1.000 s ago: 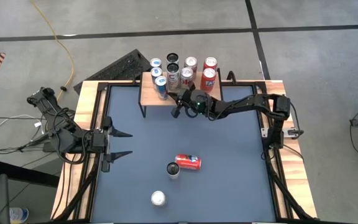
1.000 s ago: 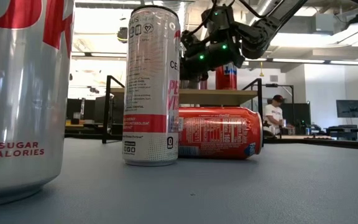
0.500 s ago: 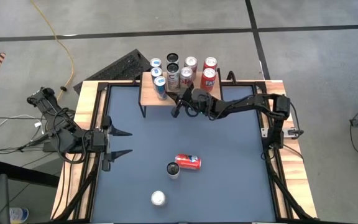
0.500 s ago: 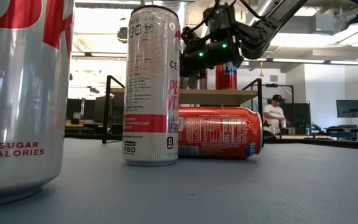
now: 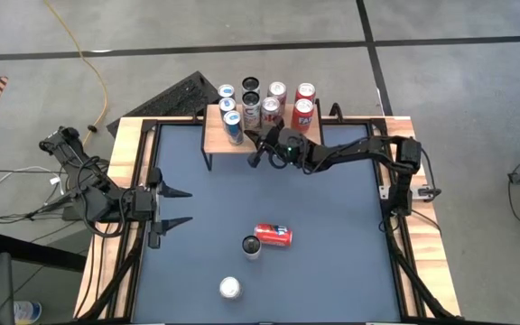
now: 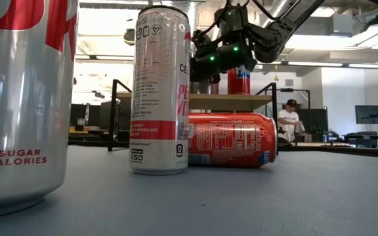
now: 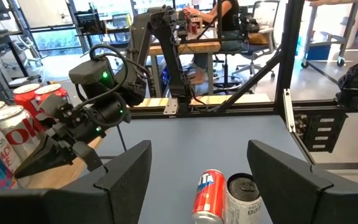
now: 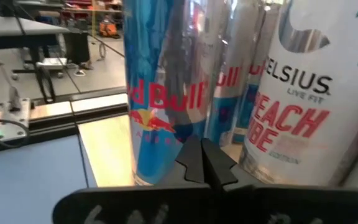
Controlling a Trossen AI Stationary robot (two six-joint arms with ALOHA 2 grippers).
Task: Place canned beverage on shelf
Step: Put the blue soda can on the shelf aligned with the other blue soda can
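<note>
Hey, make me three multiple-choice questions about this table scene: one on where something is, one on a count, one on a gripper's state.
1. Where does the red soda can on its side lie?
A. on the blue table mat
B. on the wooden shelf
C. in a gripper

2. How many cans are off the light wooden shelf with black legs, on the mat?
A. one
B. three
C. five

3. How is the right gripper?
A. open
B. shut, empty
C. shut on a can

Answers: 1 A, it rests mid-table; 2 B, one lying, two upright; 3 B, its fingertips meet before the shelf cans.
</note>
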